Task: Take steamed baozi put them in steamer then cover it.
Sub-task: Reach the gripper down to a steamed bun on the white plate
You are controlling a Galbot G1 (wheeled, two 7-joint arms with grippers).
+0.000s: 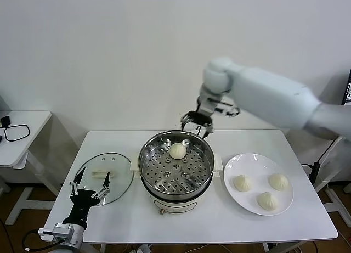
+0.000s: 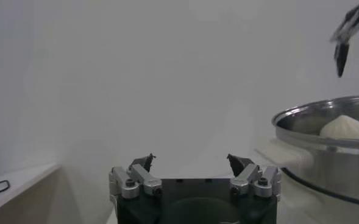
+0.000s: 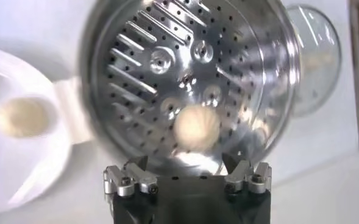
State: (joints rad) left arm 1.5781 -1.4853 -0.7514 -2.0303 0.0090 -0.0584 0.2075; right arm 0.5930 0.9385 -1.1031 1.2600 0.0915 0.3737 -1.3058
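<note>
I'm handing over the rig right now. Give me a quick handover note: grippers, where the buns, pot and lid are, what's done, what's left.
Right gripper: open, empty, above the far rim of the steamer.
Left gripper: open, empty, held level well above the near edge of the glass lid.
Done: one baozi in the steamer, on the perforated tray toward the far side.
Left: three baozi on the plate, on the white plate at the steamer's right; move them in, then put the lid, lying flat left of the steamer, on top.

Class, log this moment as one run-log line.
right gripper: open above steel steamer | cream-white baozi: one inside, three on plate | left gripper: open by lid
</note>
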